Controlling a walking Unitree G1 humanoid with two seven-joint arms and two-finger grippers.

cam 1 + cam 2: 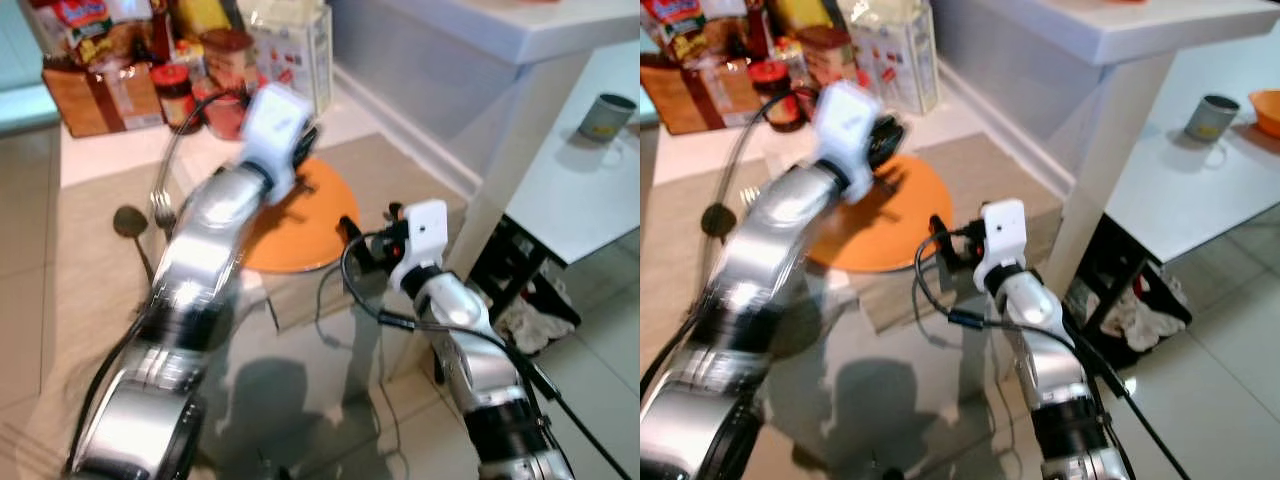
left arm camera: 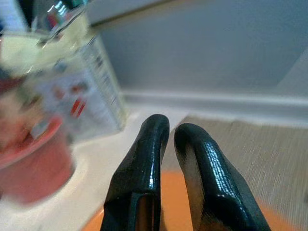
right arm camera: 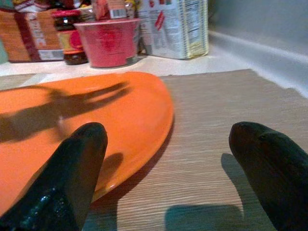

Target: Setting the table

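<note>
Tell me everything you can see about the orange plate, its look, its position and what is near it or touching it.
The plate is round, plain orange and shallow, with a smooth, slightly glossy surface and a low raised rim. It looks empty and lies flat on a beige woven mat. The left claw, nearly closed, hangs above its far part and casts a shadow on it. The right claw is open at its right edge, low over the mat, and I cannot tell whether it touches the rim. A fork and spoon lie left of it.

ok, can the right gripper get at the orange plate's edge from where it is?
Probably yes. The right gripper is open and low over the placemat, with the orange plate rim just ahead between its fingers. Nothing lies between them; the left gripper hovers over the plate's far side.
</note>
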